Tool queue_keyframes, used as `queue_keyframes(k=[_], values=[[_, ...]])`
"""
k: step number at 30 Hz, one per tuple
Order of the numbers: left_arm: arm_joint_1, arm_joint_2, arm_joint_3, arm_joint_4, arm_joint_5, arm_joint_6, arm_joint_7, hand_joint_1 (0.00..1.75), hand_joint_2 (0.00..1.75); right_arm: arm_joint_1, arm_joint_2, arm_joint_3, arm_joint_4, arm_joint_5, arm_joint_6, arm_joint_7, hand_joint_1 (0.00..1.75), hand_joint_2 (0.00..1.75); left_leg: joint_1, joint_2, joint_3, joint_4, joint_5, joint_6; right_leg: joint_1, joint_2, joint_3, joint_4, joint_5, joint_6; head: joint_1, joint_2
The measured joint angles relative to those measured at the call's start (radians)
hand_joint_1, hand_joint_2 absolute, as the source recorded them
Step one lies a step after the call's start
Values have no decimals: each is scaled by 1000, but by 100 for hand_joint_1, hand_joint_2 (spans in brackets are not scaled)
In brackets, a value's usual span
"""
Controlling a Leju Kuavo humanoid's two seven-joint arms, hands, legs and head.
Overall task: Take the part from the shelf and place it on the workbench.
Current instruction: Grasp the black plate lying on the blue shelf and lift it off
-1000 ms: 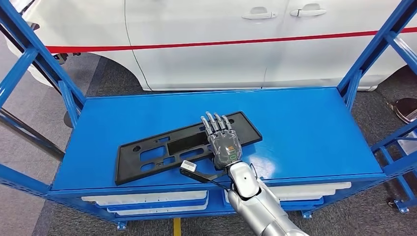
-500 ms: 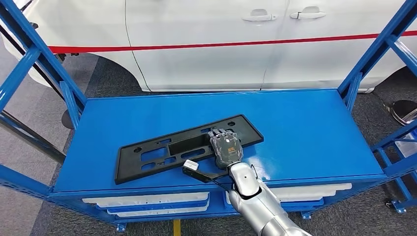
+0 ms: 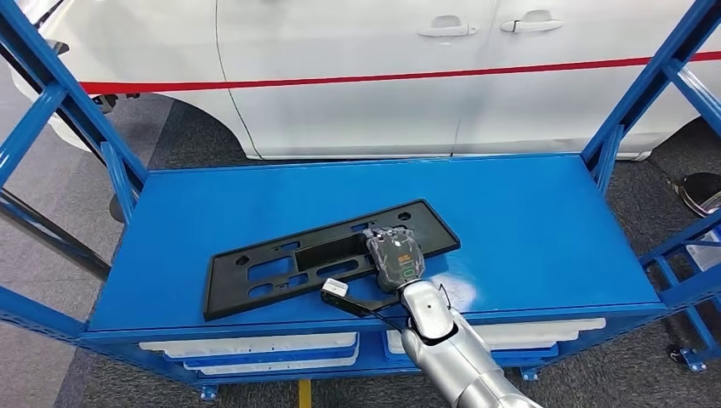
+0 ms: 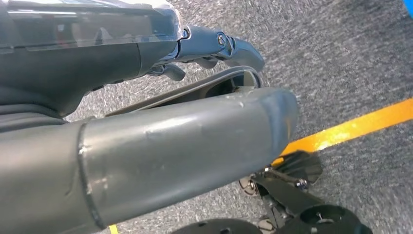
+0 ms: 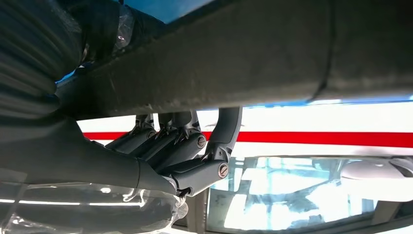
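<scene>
Where the right hand (image 3: 394, 256) came down on the shelf (image 3: 527, 221), its back faced the head camera and hid the fingertips, which were curled down short of the far edge of the part (image 3: 281, 263). That long black plate with cut-outs lay flat across the blue top, slanting from near left to far right, its right end under the hand. From above, the fingers seemed folded onto the plate, yet whether they truly clamped it or only pressed on it could not be told. In the right wrist view the fingers (image 5: 170, 141) were bent close together beneath a broad dark band that crossed the picture; what that band was could not be made out, and it covered any contact.

Behind the shelf stood a white car (image 3: 383, 76) with a red stripe, cut off at the top edge. Pale trays (image 3: 255, 344) showed on the lower level, mostly hidden by the shelf's front rail.

At the left wrist, the left hand (image 4: 146, 126) hung over grey carpet (image 4: 341, 58) crossed by an orange line (image 4: 360, 124). Its thick thumb covered most of the picture, and dark fingers (image 4: 219, 46) showed past it, slightly bent with nothing seen in them; how far apart they were could not be told.
</scene>
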Motion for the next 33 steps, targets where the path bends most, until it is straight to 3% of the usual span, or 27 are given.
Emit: queue_keyframes(k=[2, 4, 5, 6, 7, 10, 12, 14, 16, 17, 19, 20, 21, 22, 23, 25, 26, 28, 30, 32, 33], values=[[0, -1, 0, 0, -1, 0, 1, 0, 0, 4, 0, 0, -6, -6, 2, -10, 175, 175, 3, 0, -28, 66, -45, -8, -4, -3, 5, -7, 4, -11, 0, 0], [1, -3, 1, 0, -2, 0, 1, 0, 0, 14, 0, 0, -16, -27, 3, -29, 175, 175, 4, 1, -86, 197, -109, -14, -2, -4, 4, -7, 4, -16, -1, 0], [2, -3, 2, 0, -3, 0, 1, 0, 0, 21, 0, 0, -26, -46, 6, -43, 175, 175, 5, 1, -111, 251, -126, -16, -1, -4, 4, -7, 4, -17, -1, 0], [4, -4, 4, 0, -4, 0, 1, 0, 0, 29, 0, 0, -39, -71, 11, -60, 175, 175, 6, 1, -120, 271, -124, -18, 0, -3, 5, -6, 3, -17, -1, 0], [5, -4, 7, 0, -5, 0, 0, 0, 0, 38, 0, 0, -55, -104, 19, -81, 175, 175, 6, 1, -110, 251, -102, -17, 0, -1, 5, -5, 2, -17, -1, 0], [4, -4, 18, 0, -8, 0, -2, 0, 0, 61, 1, 4, -125, -223, 45, -141, 175, 175, 5, 1, -21, 64, -14, -10, 3, 6, 5, 5, -5, -10, 0, 0], [1, -5, 25, 0, -10, 1, -4, 0, 0, 79, 2, 8, -179, -298, 62, -170, 175, 175, 1, 0, 5, 6, -5, -3, 6, 8, 1, 11, -7, -1, 0, 0], [1, -7, 31, 0, -12, 2, -6, 0, 0, 102, 3, 12, -234, -410, 79, -223, 175, 175, 0, -1, 6, 2, -3, 7, 7, 9, 0, 10, -6, 11, -1, 0], [4, -10, 41, 0, -12, 4, -10, 0, 0, 135, 4, 17, -308, -574, 92, -301, 175, 175, 4, 0, 8, -6, 3, 20, 6, 7, -10, 34, -28, 21, 0, 0], [5, -12, 47, 0, -12, 5, -12, 0, 0, 155, 4, 21, -356, -668, 97, -341, 175, 175, 6, 1, 9, -10, 6, 27, 5, 6, -28, 73, -54, 25, 0, 0], [6, -14, 59, 0, -12, 8, -16, 0, 0, 201, 2, 34, -477, -865, 104, -415, 175, 175, 5, 2, 6, -10, 7, 33, 2, 4, -87, 200, -121, 30, 0, 0], [7, -15, 66, 0, -12, 8, -17, 0, 0, 225, -2, 42, -542, -958, 108, -443, 175, 175, 5, 1, 5, -9, 6, 34, 2, 4, -117, 259, -142, 31, 0, 0], [8, -17, 74, 0, -11, 9, -18, 0, 0, 246, -7, 50, -609, -1048, 114, -465, 175, 175, 4, 0, 5, -8, 5, 35, 2, 4, -134, 292, -145, 32, 0, 0], [9, -18, 81, 0, -11, 9, -18, 0, 0, 263, -13, 55, -672, -1128, 121, -482, 175, 175, 4, 0, 6, -8, 4, 35, 2, 4, -132, 286, -128, 31, 0, 0], [10, -20, 88, 0, -10, 9, -19, 0, 0, 274, -18, 58, -727, -1189, 130, -492, 175, 175, 4, -1, 8, -7, 2, 34, 2, 4, -111, 240, -94, 28, 0, 0], [12, -26, 101, 0, -6, 9, -19, 0, 0, 290, -29, 59, -824, -1271, 148, -506, 175, 175, 2, -1, 12, -4, -4, 29, 5, 4, -45, 97, -27, 19, 0, 0], [12, -28, 106, 0, -2, 9, -19, 0, 0, 297, -35, 59, -863, -1296, 157, -514, 175, 175, 0, -1, 12, -2, -6, 25, 7, 4, -21, 46, -10, 15, 0, 0], [13, -32, 119, 0, 5, 9, -20, 0, 0, 315, -45, 59, -926, -1333, 170, -531, 175, 175, -3, -1, 11, -1, -9, 15, 11, 4, -8, 14, -10, 9, 0, 0], [12, -34, 130, 0, 10, 11, -22, 0, 87, 333, -54, 59, -975, -1360, 178, -543, 175, 175, -1, -1, 11, 1, -13, 5, 8, 4, -6, 8, -6, 1, 0, 0], [12, -37, 141, 0, 16, 12, -26, 0, 175, 345, -62, 59, -1013, -1391, 189, -550, 175, 175, 0, 0, -7, 50, -49, -4, 3, 1, -1, 1, -3, -11, -1, 0], [12, -38, 147, 0, 19, 12, -28, 0, 175, 351, -65, 59, -1027, -1410, 198, -551, 175, 175, 2, 0, -30, 102, -81, -8, 2, -1, 0, 0, -2, -15, -1, 0]])
